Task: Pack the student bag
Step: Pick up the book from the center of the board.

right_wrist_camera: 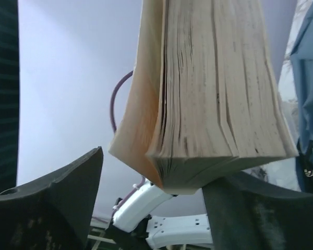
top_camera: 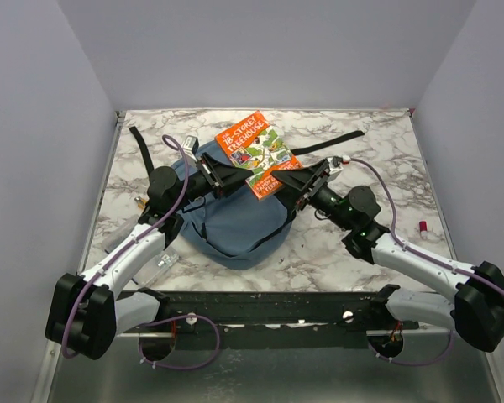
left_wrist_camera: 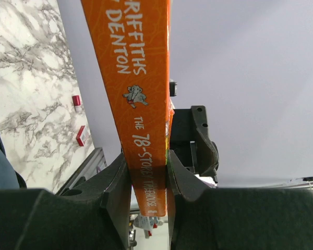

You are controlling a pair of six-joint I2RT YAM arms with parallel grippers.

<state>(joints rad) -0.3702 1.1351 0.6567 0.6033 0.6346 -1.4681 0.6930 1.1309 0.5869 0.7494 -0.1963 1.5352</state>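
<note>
Left gripper (left_wrist_camera: 148, 179) is closed narrow on the spine of an orange book (top_camera: 256, 155), and we see the book held up over the far part of the bag (top_camera: 235, 227). Right gripper (top_camera: 292, 186) stands wide around the book's page edge. In its wrist view we see one finger (right_wrist_camera: 68, 192) apart from the cover, with a gap, and the other close against the pages; we cannot tell if it touches. The bag, blue and soft, lies on the marble table (top_camera: 386, 151) between the two arms, its black straps (top_camera: 332, 143) trailing toward the far edge.
</note>
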